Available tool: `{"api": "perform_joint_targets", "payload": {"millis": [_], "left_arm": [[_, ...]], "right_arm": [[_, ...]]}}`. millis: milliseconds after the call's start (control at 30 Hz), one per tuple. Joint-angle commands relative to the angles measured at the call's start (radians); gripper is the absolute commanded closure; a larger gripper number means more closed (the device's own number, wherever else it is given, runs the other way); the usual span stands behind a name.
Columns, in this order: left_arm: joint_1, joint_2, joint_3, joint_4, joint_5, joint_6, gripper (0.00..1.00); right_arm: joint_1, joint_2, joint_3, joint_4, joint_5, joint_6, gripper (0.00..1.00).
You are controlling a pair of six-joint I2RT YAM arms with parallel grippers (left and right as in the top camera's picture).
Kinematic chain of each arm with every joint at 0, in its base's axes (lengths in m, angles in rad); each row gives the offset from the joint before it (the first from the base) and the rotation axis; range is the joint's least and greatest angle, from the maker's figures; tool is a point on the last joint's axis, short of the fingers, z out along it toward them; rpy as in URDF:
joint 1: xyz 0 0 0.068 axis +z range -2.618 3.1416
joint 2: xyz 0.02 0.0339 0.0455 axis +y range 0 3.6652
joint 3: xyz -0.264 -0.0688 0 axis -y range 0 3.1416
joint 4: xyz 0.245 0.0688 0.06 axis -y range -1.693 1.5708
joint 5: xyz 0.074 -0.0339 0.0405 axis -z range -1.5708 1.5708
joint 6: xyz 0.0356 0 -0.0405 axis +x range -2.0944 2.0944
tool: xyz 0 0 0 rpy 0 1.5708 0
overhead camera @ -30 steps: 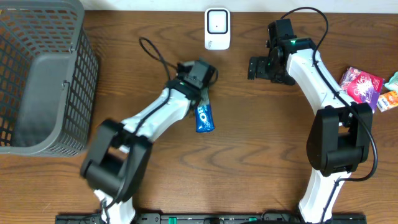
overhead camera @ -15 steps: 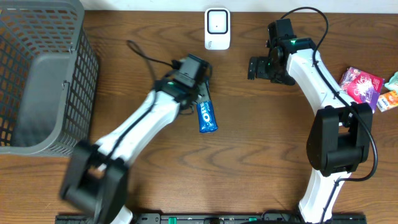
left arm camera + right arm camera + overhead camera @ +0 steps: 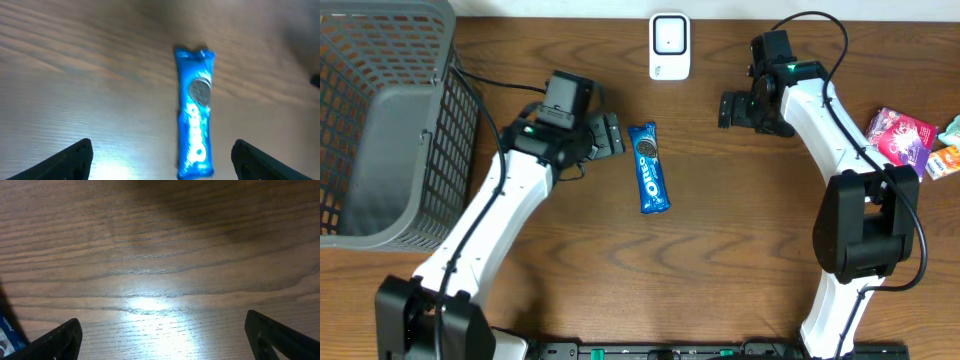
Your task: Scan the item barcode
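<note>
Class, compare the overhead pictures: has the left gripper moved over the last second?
Yes. The left gripper has pulled left, off the cookie pack and toward the basket.

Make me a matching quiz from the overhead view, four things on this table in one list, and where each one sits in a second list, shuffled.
Things:
1. blue cookie packet
2. white scanner
3. grey basket
4. pink packet

Places:
A. far edge of the table, near its centre
B. left end of the table
C. right end of the table
D. lying flat on the wood between the two arms

Pairs: 1-D, 2-A, 3-B, 4-C
</note>
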Motion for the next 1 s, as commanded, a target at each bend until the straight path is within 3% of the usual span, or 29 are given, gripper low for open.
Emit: {"api": "perform_joint_targets", "payload": {"millis": [0, 200, 367, 567, 633, 733, 833, 867, 900, 967], "left_arm": [[-0.002, 0.098, -0.029, -0.002, 0.293, 0.103, 0.11], [-0.016, 0.251, -0.030, 0.043, 0.306, 0.091, 0.11], [-0.019, 0.359, -0.030, 0.151, 0.484, 0.091, 0.11], [-0.040, 0.455, -0.030, 0.203, 0.468, 0.062, 0.13], [-0.041, 0.484, -0.030, 0.224, 0.468, 0.029, 0.22], [-0.041, 0.520, -0.030, 0.253, 0.468, 0.023, 0.44], [-0.041, 0.540, -0.030, 0.264, 0.458, 0.023, 0.69], [-0.041, 0.540, -0.030, 0.264, 0.438, 0.023, 0.88], [-0.041, 0.540, -0.030, 0.260, 0.405, 0.023, 0.92], [-0.041, 0.539, -0.030, 0.259, 0.359, 0.016, 0.92]], "right_arm": [[0.011, -0.014, -0.005, 0.000, 0.013, 0.014, 0.01], [0.011, -0.014, -0.005, 0.000, 0.013, 0.014, 0.01], [0.011, -0.014, -0.005, 0.000, 0.013, 0.014, 0.01], [0.011, -0.014, -0.005, 0.000, 0.013, 0.014, 0.01], [0.011, -0.014, -0.005, 0.000, 0.013, 0.014, 0.01], [0.009, -0.014, -0.005, 0.000, 0.013, 0.014, 0.01], [0.004, -0.014, -0.005, 0.000, 0.013, 0.014, 0.01], [0.004, -0.014, -0.005, 0.000, 0.013, 0.014, 0.01], [0.005, -0.014, -0.005, 0.000, 0.013, 0.014, 0.01], [0.005, -0.014, -0.005, -0.001, 0.013, 0.014, 0.01]]}}
